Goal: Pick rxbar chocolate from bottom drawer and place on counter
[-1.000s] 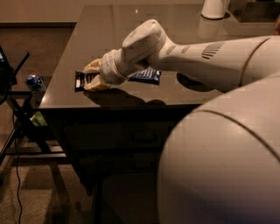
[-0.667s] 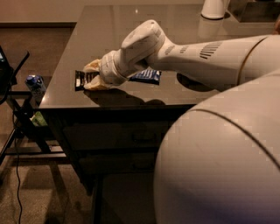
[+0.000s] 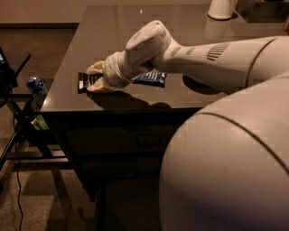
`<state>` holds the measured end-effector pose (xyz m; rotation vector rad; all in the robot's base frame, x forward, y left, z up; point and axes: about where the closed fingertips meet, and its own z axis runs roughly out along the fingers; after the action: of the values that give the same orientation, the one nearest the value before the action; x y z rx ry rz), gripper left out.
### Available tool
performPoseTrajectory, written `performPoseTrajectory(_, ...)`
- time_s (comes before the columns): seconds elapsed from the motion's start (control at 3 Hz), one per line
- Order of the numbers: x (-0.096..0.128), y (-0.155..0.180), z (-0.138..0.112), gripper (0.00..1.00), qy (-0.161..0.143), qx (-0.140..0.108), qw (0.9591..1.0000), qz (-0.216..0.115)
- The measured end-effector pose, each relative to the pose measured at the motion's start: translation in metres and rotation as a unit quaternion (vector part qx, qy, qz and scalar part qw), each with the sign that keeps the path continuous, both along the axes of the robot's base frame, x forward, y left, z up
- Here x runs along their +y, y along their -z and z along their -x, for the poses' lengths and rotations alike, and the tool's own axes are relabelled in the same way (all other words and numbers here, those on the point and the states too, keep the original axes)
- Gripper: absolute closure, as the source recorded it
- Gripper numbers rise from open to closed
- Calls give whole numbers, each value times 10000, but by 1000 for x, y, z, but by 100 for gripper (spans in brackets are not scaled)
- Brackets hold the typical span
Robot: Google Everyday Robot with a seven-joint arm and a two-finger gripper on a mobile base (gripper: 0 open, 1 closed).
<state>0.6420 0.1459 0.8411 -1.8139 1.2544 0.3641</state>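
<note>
1. We see the counter [image 3: 117,31], a glossy grey top with a thin edge, reaching from its front left corner back toward the far right.
2. Near its left edge, toward the front, lies the rxbar chocolate [image 3: 84,81], its black wrapper with white print partly covered.
3. The gripper [image 3: 97,77] sits low over that bar, right at the counter's surface.
4. A blue-wrapped bar [image 3: 152,78] lies flat near it on the right, partly under the arm.
5. At the far edge stands a white object [image 3: 221,10]; just right of it is a dark shape [image 3: 264,10] we cannot make out.
</note>
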Motion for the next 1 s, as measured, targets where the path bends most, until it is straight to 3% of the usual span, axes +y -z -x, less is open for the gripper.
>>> performPoseTrajectory(0.67,0,0,0,11,0,0,10000,0)
performPoseTrajectory(1.0,0,0,0,0,-1,-1,10000,0)
